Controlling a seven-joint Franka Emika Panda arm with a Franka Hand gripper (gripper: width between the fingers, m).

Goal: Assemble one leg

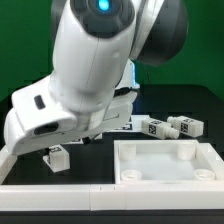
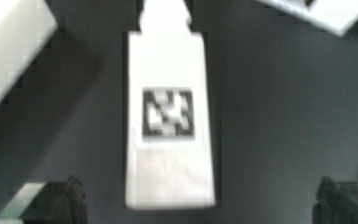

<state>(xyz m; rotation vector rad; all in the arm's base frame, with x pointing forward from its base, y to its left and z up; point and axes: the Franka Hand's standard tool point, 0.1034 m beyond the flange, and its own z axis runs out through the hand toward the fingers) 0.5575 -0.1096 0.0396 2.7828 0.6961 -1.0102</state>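
One leg (image 1: 59,158), a chunky white post with a tag sticker, lies on the dark table at the exterior view's left, under the arm's hand. In the wrist view this leg (image 2: 167,115) lies lengthwise with its tag facing the camera. My gripper (image 2: 202,203) is open, with one dark fingertip (image 2: 60,201) on each side of the leg's near end and a wide gap to it on both sides. I hold nothing. In the exterior view the gripper (image 1: 54,150) is mostly hidden by the arm. Two more legs (image 1: 155,126) (image 1: 187,125) lie behind the panel.
The large white square panel (image 1: 165,176) with raised rim and corner holes lies at the exterior view's lower right. A white rail (image 1: 80,190) runs along the front edge and up the left side (image 1: 8,155). The bulky arm covers the middle.
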